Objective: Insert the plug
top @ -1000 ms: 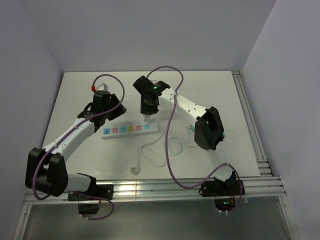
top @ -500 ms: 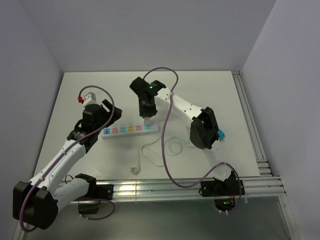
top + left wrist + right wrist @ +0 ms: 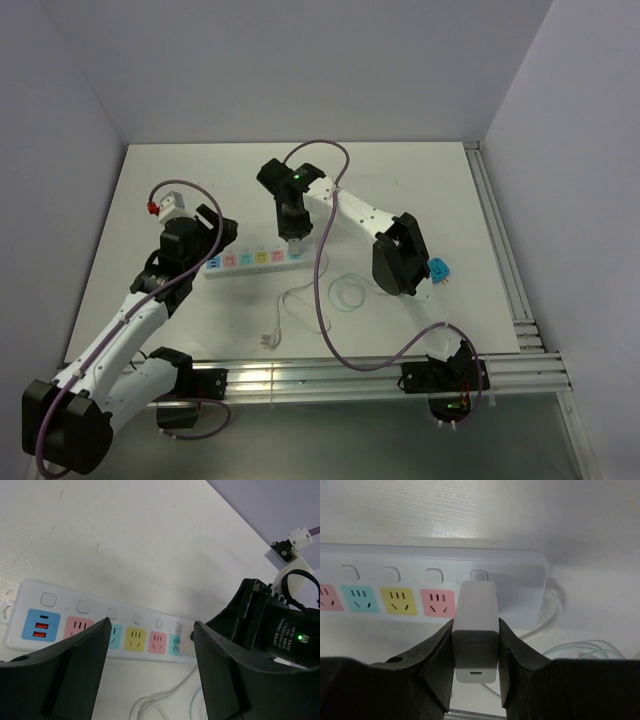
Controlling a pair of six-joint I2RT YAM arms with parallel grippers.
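Note:
A white power strip (image 3: 250, 259) with coloured sockets lies mid-table. My right gripper (image 3: 476, 652) is shut on the plug (image 3: 476, 625), a white charger block, with one finger (image 3: 436, 655) on each side of it. The plug's front end sits over the rightmost socket of the strip (image 3: 520, 575), and its prongs are hidden. From above, the plug (image 3: 294, 245) stands at the strip's right end under the right gripper (image 3: 293, 238). My left gripper (image 3: 150, 630) is open above the strip (image 3: 55, 605) and holds nothing. It hovers just off the strip's left end (image 3: 207, 250).
A thin white cable (image 3: 292, 312) with a small plug and a teal cable loop (image 3: 349, 292) lie in front of the strip. A blue object (image 3: 438, 270) rests at the right. Metal rails (image 3: 505, 270) run along the right and near table edges.
My left gripper has opened and drawn back from the strip's left end toward the near left. My right gripper has come down a little with the plug, staying at the strip's right end.

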